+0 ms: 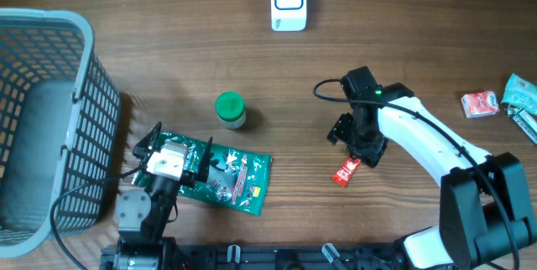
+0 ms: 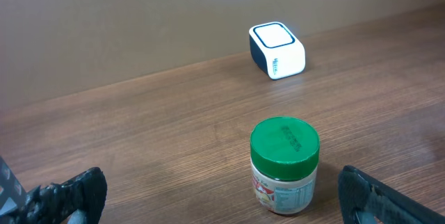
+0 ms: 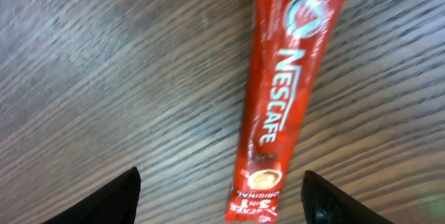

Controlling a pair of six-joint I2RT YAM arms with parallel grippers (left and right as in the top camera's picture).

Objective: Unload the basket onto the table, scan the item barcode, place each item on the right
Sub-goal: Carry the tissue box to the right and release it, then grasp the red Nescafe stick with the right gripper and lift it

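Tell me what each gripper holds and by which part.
Nothing is held. The left gripper is open, facing the green-lidded jar; the right gripper is open over the Nescafe sachet, not touching it.

Looks straight down on a red Nescafé stick sachet (image 3: 278, 106) lying flat on the wood-grain table (image 3: 104, 64). Runs slantwise from the upper right down to the lower middle, its upper end cut off by the frame edge. Carries white NESCAFE lettering along its length, a round emblem near the top, and a small cup picture with ORIGINAL at the lower end. Shows the right gripper (image 3: 219, 200) as two dark fingertips (image 3: 118, 200) along the lower edge, spread wide. Places the sachet's lower end between them, nearer the right one, apparently touching neither.
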